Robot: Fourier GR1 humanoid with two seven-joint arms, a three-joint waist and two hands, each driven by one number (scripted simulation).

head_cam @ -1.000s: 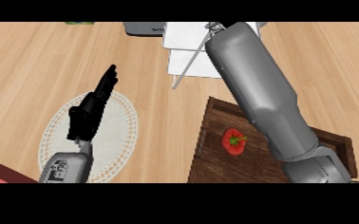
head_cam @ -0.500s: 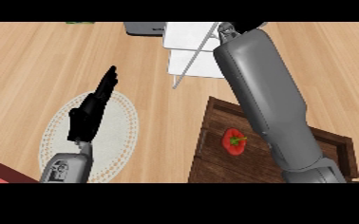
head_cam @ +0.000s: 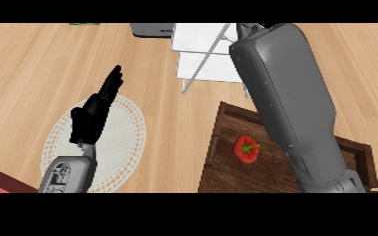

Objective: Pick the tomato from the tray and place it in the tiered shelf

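Counting what lies on the wooden counter: one tomato, one dark wooden tray, one white tiered shelf, one pale round mat and two grey forearms. The left hand shows at the lower left above the mat, black, its fingers straight and held close together, pointing up and away; it holds nothing and touches nothing that can be seen. The right forearm runs from the lower right corner up across the tray toward the shelf, and the right hand is hidden at its far end near the shelf's slanted grey strut, so whether its fingers are apart or together cannot be told. The tomato is red and round with a small green stem on top; it sits on the tray's floor, just beside the forearm's left edge and apart from both hands. A grey object lies by the shelf's top left corner, and a dark red patch shows at the lower left edge.
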